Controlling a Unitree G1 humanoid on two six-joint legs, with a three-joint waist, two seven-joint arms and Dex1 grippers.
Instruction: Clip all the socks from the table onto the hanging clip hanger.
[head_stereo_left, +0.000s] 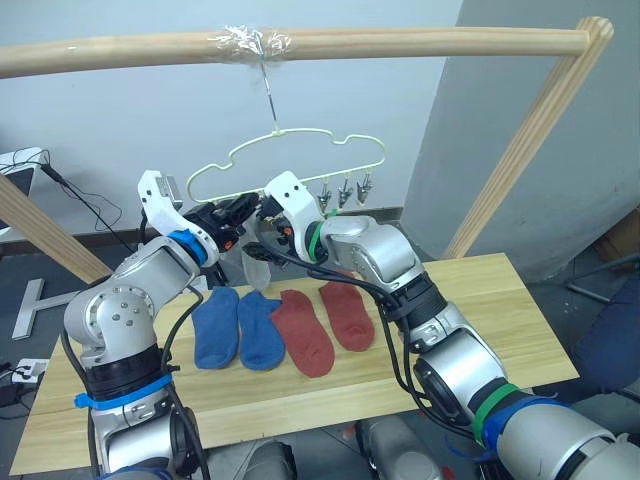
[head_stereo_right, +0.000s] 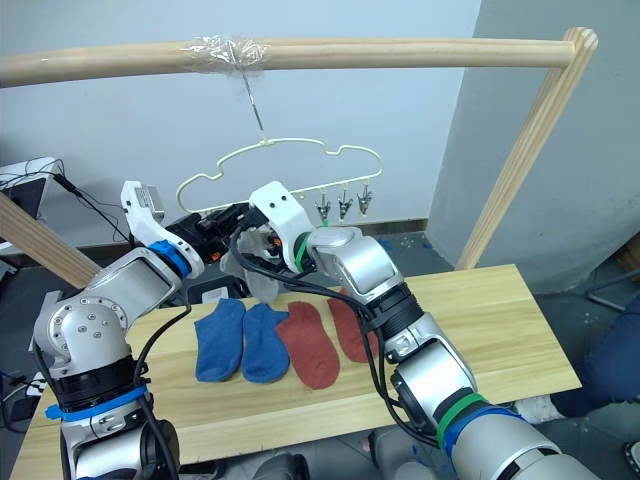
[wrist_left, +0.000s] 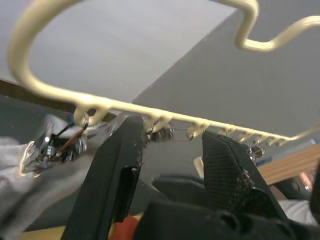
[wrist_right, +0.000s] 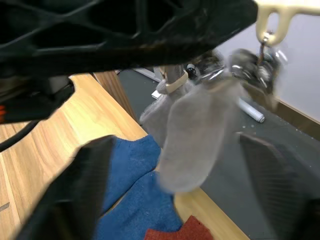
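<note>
The cream clip hanger (head_stereo_left: 285, 158) hangs by its hook from the wooden pole. Three bare clips (head_stereo_left: 345, 190) dangle at its right end. A light grey sock (wrist_right: 192, 135) hangs from a clip (wrist_right: 262, 62) toward the hanger's left end, and what seems a second grey one (wrist_right: 160, 110) hangs behind it. My left gripper (wrist_left: 170, 165) is open just under the hanger's bar, beside the clipped sock. My right gripper (wrist_right: 182, 195) is open, its fingers wide on either side of the hanging sock. Two blue socks (head_stereo_left: 238, 328) and two rust-red socks (head_stereo_left: 325, 322) lie side by side on the table (head_stereo_left: 480, 300).
The horizontal wooden pole (head_stereo_left: 400, 42) crosses overhead, with slanted poles at the right (head_stereo_left: 520, 140) and left (head_stereo_left: 40, 235). Cables and a laptop (head_stereo_left: 20, 180) sit beyond the table's left end.
</note>
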